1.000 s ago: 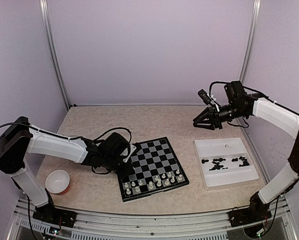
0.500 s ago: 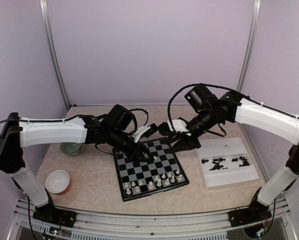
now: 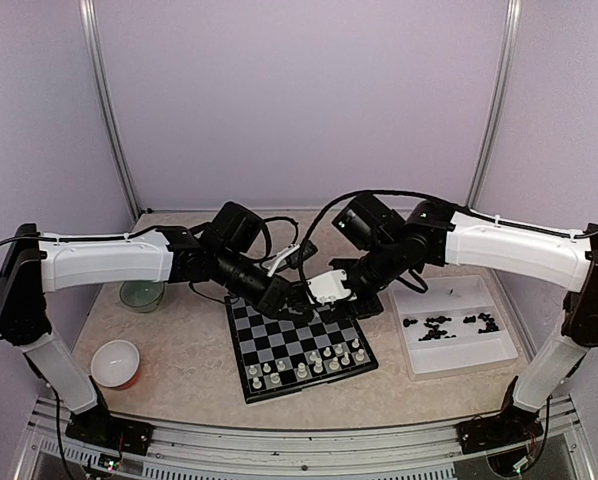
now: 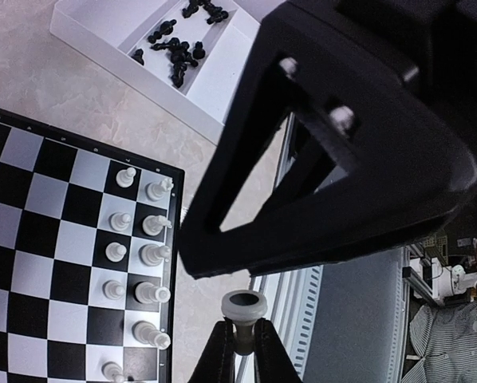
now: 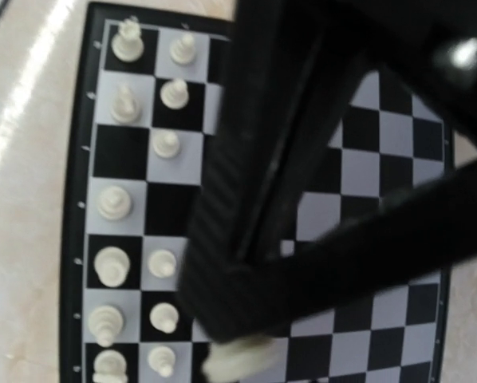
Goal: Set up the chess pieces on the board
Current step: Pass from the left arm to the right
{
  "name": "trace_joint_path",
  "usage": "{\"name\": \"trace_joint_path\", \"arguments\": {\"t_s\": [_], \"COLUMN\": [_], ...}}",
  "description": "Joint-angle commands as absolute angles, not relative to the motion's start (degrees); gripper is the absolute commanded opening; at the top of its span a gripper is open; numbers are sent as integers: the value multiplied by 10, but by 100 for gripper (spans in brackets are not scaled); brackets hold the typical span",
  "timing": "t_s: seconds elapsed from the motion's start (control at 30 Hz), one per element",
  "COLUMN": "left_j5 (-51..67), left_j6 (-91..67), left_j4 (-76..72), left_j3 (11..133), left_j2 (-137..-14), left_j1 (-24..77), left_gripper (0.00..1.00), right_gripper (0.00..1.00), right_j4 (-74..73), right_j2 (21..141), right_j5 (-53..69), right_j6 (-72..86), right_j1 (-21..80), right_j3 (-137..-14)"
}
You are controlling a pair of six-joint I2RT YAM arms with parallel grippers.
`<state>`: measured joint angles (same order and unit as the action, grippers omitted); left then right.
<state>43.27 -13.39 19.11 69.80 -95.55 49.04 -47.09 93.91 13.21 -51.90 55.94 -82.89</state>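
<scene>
The board lies at the table's middle, with cream-white chess pieces in its two near rows. Black chess pieces lie in the white tray to its right. My left gripper is shut on the stem of one white piece, held in the air base outward. Both grippers meet over the board's far edge: the left gripper comes from the left, the right gripper from the right. The right arm's black frame looms close above the held piece. The right wrist view is blurred; dark shapes cover the board.
A greenish bowl and a white bowl with a red base stand left of the board. Cables trail behind both arms. Metal posts and walls close in the table.
A second ago the left gripper was low at the board's left edge and the right one hung above the tray. Both have swung inward and met over the board's far edge.
</scene>
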Motion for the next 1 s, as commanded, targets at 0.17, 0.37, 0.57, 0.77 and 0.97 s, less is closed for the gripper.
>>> {"name": "trace_joint_path", "arguments": {"t_s": [0.17, 0.37, 0.57, 0.77, 0.97], "left_j5": [457, 461, 457, 399, 286], "left_j6": [-147, -154, -167, -176, -200], "left_j4": [171, 166, 163, 155, 14], "left_j3": [708, 708, 710, 703, 599], "left_j2": [-970, -976, -980, -958, -841], "left_j1": [489, 489, 482, 471, 471], "left_gripper": [9, 9, 9, 25, 38], "right_gripper": [37, 32, 15, 8, 6], "right_j4": [-456, -455, -452, -433, -407], "right_j2": [959, 961, 962, 956, 941], "right_j5": [80, 76, 67, 71, 236], "right_j6": [-523, -518, -511, -480, -371], "right_j1": [592, 605, 608, 592, 497], "right_j3": [-847, -848, -850, -837, -846]}}
